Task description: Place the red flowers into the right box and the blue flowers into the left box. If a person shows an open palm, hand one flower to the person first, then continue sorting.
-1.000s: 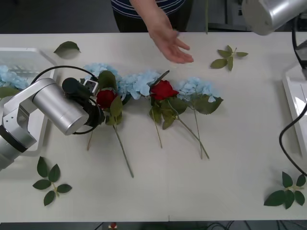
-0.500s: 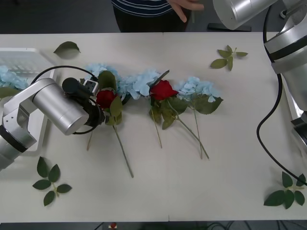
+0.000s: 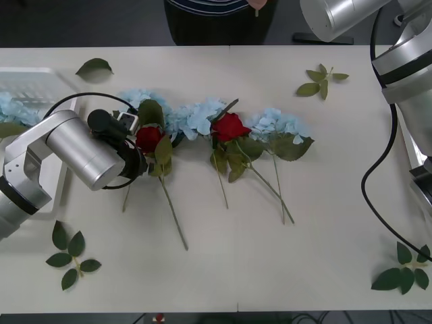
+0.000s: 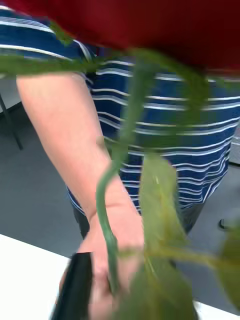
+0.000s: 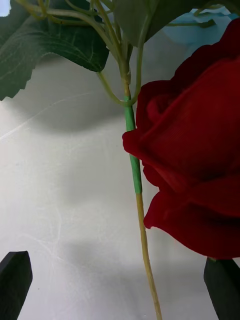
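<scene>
Red artificial roses (image 3: 230, 126) and pale sky-blue hydrangea heads (image 3: 196, 117) lie in a row across the middle of the white table (image 3: 270, 270), stems pointing toward the robot. The left gripper (image 3: 131, 145) rests low beside the leftmost rose (image 3: 148, 138); in its wrist view the two black fingertips (image 5: 14, 285) stand spread apart at the corners, released, with a hydrangea's stem running between them. The right gripper (image 4: 92, 287) is raised at the far edge of the table, holding a rose's green stem (image 4: 107, 210) out to the person's hand (image 4: 112, 260), which wraps the same stem; whether its fingers are clenched I cannot tell. The handover step appears in hand. Next, the right arm likely needs to let go, and the left must close on the stem and carry that hydrangea to the left-side tray.
</scene>
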